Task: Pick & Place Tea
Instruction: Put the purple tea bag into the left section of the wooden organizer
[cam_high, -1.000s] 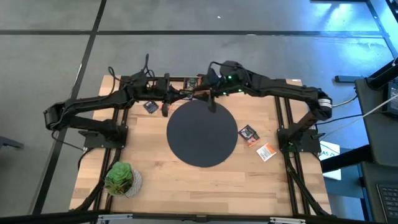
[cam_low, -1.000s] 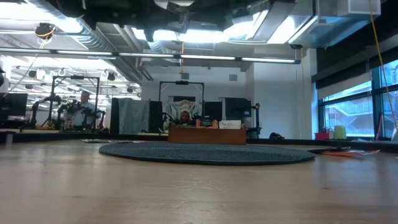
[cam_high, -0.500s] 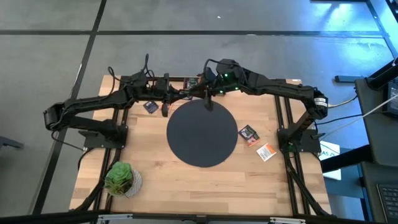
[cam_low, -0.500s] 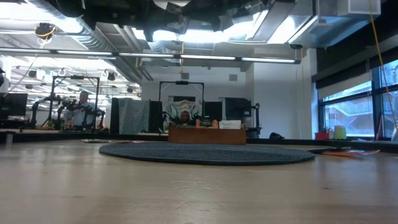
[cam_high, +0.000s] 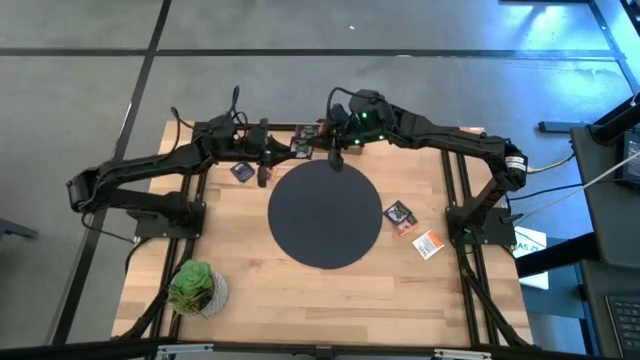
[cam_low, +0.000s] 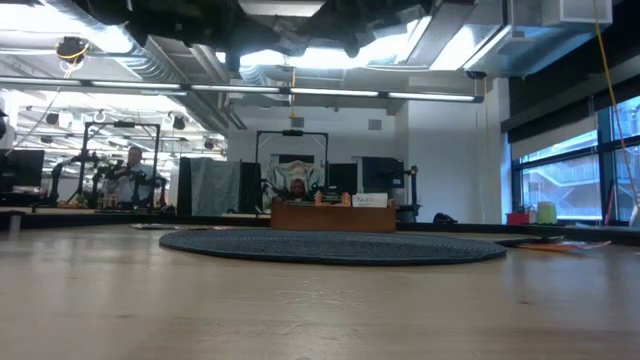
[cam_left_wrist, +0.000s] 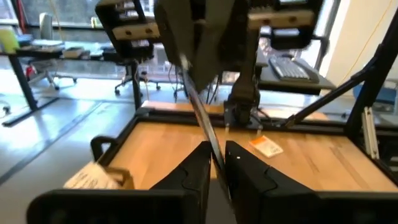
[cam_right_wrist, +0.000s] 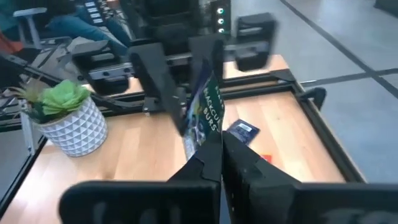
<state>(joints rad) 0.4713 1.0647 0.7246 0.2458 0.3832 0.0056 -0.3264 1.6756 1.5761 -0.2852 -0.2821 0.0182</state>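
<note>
Light wooden table (cam_high: 250, 270), round black woven mat (cam_high: 325, 212) centred. Potted green plant (cam_high: 196, 287) near corner. Right gripper (cam_high: 322, 138) fingers closed on green tea packet (cam_right_wrist: 208, 112); left gripper (cam_high: 292, 150) fingers are letting it go, slightly parted. Orange packet (cam_high: 428, 244), dark packet (cam_high: 398, 213) beside mat.

Robotics lab/workshop, open-plan. Low view: exposed ceiling ducts (cam_low: 150, 65) upper left, strip lights, more arm rigs (cam_low: 95, 165) at left, person (cam_low: 133, 170) nearby. Left wrist view: office chairs (cam_left_wrist: 134, 59), desks w/ keyboard (cam_left_wrist: 292, 68).
</note>
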